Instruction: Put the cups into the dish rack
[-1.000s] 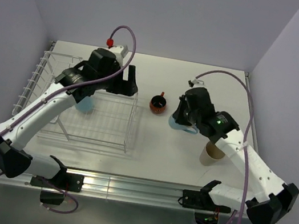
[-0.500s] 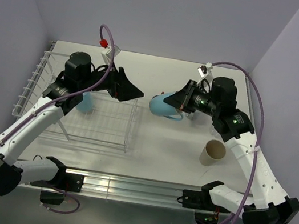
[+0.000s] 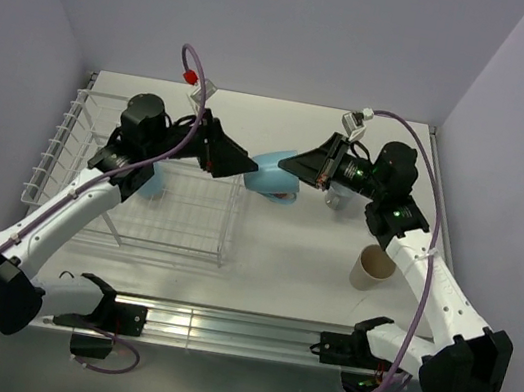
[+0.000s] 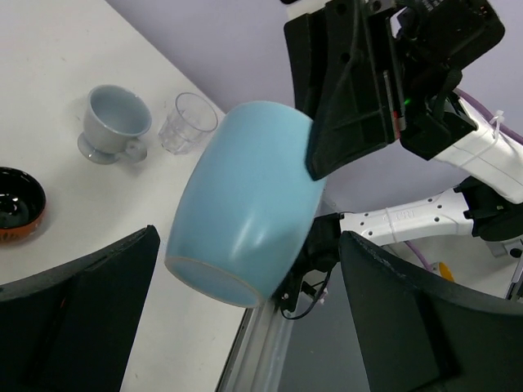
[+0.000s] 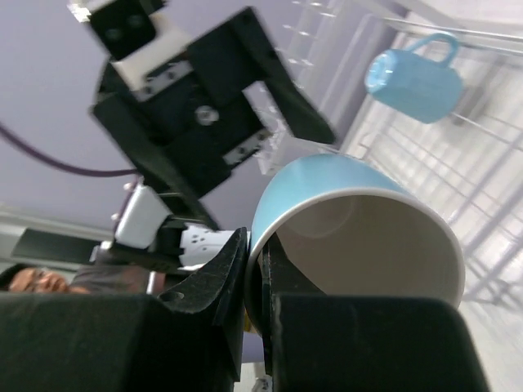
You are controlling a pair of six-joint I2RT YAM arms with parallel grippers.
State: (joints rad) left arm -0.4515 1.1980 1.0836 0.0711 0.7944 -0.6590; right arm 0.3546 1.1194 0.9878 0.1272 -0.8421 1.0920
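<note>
My right gripper (image 3: 293,164) is shut on the rim of a light blue mug (image 3: 268,175) and holds it in the air, tilted, just right of the dish rack (image 3: 181,222). In the right wrist view one finger (image 5: 216,286) is outside the mug (image 5: 359,237) and one inside. My left gripper (image 3: 238,161) is open and empty, jaws wide on either side of this mug (image 4: 245,204) without touching it. A second blue mug (image 3: 151,183) sits in the rack. A red-orange cup (image 3: 286,198) peeks out under the held mug. A cream cup (image 3: 372,266) stands at the right.
In the left wrist view a pale grey-blue cup (image 4: 114,122) and a clear glass (image 4: 188,122) stand on the white table near the back. The rack's raised wire end (image 3: 64,136) is at the far left. Purple walls close in the sides.
My right gripper lifted the blue mug off the table and carried it left toward the rack. My left gripper rose from the rack and turned to face it, open.
</note>
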